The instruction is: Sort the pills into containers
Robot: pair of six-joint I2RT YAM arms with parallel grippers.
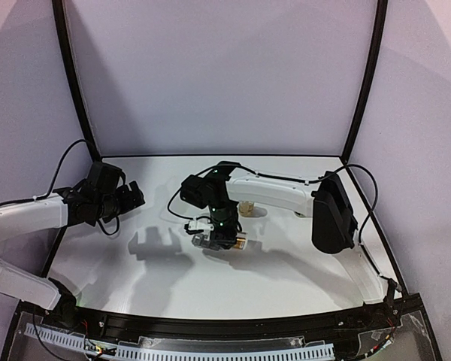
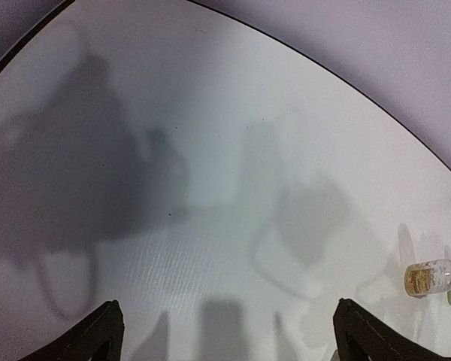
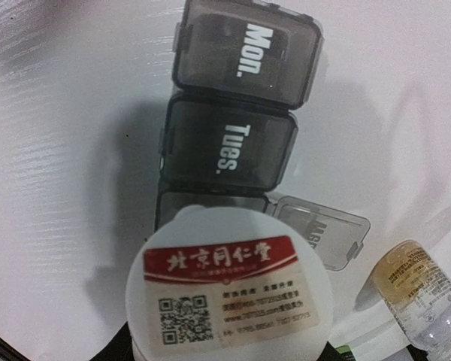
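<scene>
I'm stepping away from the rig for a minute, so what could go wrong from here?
The labelled bottle hides most of the open compartment, so its contents could spill onto the table instead. The small vial sits close beside it and might get knocked.
</scene>
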